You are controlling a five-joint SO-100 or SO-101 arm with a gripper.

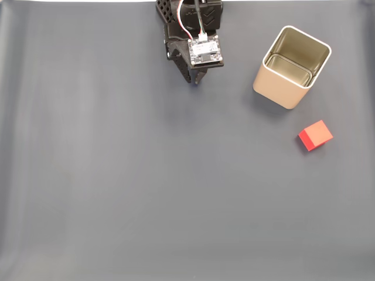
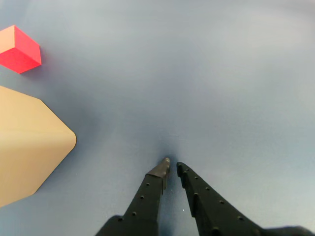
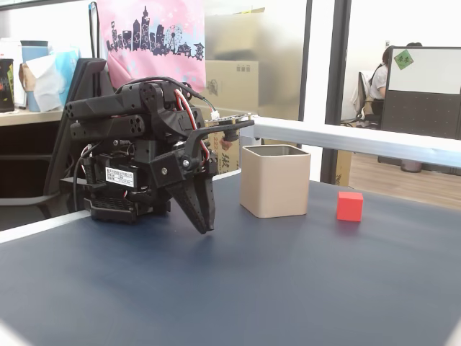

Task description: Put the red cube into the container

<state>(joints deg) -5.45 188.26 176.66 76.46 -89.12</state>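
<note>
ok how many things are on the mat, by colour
red: 1, the red cube
beige: 1, the container, standing open and empty
black: 1, the arm with its gripper, closed and holding nothing
total: 3

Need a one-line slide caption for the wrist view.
Shut black pincer points at bare blue-grey mat; small matte red cube lies beyond the beige metal tin's corner at left.
</note>
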